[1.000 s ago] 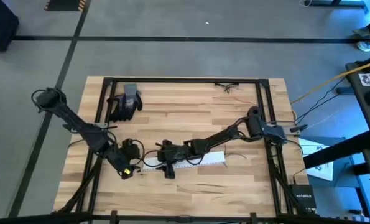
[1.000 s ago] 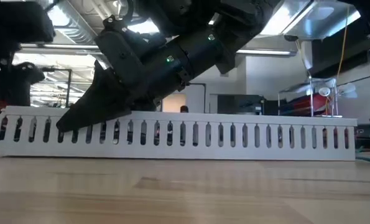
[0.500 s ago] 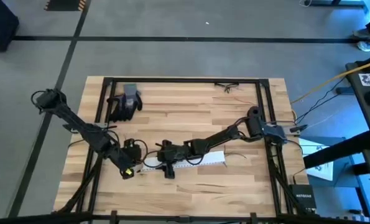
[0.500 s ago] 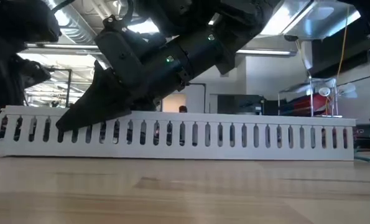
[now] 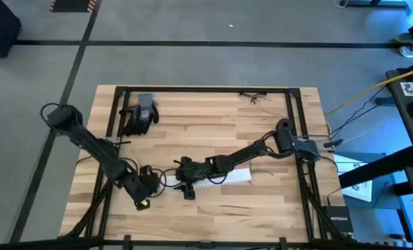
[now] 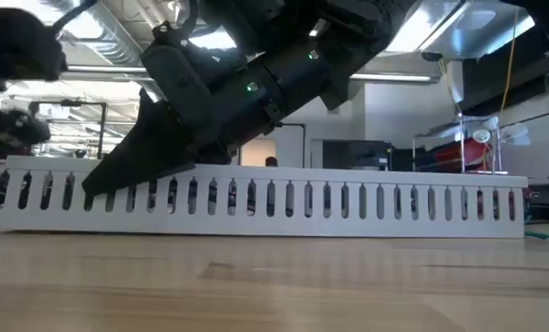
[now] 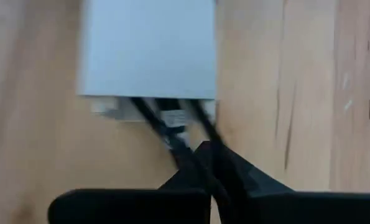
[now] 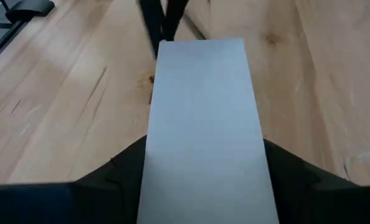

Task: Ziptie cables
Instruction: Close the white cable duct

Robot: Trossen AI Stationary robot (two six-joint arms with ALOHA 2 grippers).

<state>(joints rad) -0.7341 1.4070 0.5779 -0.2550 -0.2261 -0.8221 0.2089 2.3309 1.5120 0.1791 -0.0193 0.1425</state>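
Cables [image 7: 172,127]: thin dark strands emerging from the open end of the white slotted duct [image 5: 216,179], seen best in the left wrist view; they run from the duct mouth toward the left gripper [image 7: 216,171]. The strands merge with the dark fingertips there, so I cannot tell whether that gripper is pinched on them or merely beside them. How far the cables run inside the duct is hidden by its lid.

In the right wrist view, the left gripper's dark fingers show just beyond the duct's far end [image 8: 166,22], cut off by the picture's edge.

Duct: lies flat on the wooden table [image 5: 262,215], toward the table's near edge. Low view shows its slotted side wall [image 6: 348,203] full length; its left part is crossed by the dark body of an arm.

Right gripper [image 5: 187,182]: on the duct's left part, fingers [image 8: 296,171] apart, straddling the duct on both sides, apparently clamped on its walls; fingertips in view at the duct's two sides.

Away from the duct: a dark work glove [image 5: 138,114] at the table's far left, and a small tangle of thin dark pieces [image 5: 253,96] near the far edge, too small to identify.
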